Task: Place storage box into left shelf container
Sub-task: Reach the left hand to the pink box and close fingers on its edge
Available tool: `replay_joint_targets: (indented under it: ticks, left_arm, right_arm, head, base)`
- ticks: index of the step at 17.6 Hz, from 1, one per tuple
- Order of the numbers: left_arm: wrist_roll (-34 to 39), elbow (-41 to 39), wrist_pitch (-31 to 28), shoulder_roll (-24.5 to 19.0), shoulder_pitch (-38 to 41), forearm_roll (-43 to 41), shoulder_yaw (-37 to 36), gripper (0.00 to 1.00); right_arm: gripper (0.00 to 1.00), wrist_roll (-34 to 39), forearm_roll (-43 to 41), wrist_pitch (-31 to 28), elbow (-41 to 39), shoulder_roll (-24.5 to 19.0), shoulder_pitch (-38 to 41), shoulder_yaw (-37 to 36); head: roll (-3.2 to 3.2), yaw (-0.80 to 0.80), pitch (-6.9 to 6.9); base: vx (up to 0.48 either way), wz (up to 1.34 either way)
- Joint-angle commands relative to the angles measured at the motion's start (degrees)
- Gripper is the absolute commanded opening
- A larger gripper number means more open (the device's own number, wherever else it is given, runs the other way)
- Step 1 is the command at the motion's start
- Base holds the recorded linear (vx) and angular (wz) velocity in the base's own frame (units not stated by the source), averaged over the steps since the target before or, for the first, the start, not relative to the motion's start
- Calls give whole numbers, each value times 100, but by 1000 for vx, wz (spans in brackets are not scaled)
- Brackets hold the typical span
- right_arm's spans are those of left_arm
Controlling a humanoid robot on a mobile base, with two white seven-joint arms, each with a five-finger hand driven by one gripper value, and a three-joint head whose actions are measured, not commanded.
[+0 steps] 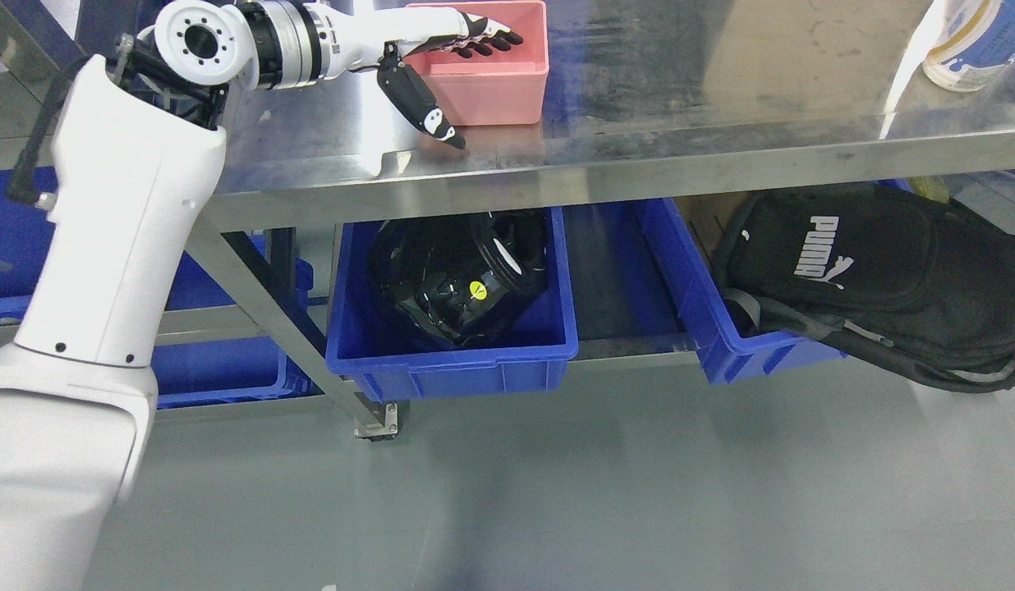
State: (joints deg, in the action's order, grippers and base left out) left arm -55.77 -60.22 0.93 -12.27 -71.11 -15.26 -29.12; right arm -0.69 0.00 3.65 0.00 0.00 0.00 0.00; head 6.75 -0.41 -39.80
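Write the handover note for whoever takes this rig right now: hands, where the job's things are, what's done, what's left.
Left hand: reaching over the pink storage box on the steel table, fingers extended over its open top, thumb down along its outer front wall. No closed grasp; box sits flat on the table.
Right hand: out of view.
Below the table: a blue bin holding black gear, another blue bin with a black Puma backpack.
Done: approach to the box.
Left: close the grip, lift, place the box into the left shelf container.
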Motion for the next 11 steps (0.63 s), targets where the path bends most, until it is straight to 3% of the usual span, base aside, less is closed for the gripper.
replay_joint_targets:
  ticks: [1, 5, 10, 11]
  left_arm:
    - [-31, 677, -5, 356, -184, -100, -173, 81]
    - [-101, 704, 31, 515, -123, -109, 46, 62]
    - [-496, 800, 512, 681, 26, -109, 563, 15]
    - [-505, 827, 653, 725, 70, -109, 765, 10]
  right_arm:
    - [100, -1, -9, 4, -100, 100, -35, -18]
    - [100, -10, -9, 4, -100, 100, -35, -18]
    - [100, -10, -9, 4, -100, 100, -35, -18]
    - [100, -10, -9, 4, -100, 100, -35, -18]
  head:
    - [0, 0, 0]
    - [0, 0, 0]
    - [0, 0, 0]
    - [0, 0, 0]
  base:
    - [0, 0]
    - [0, 0]
    - [0, 0]
    - [0, 0]
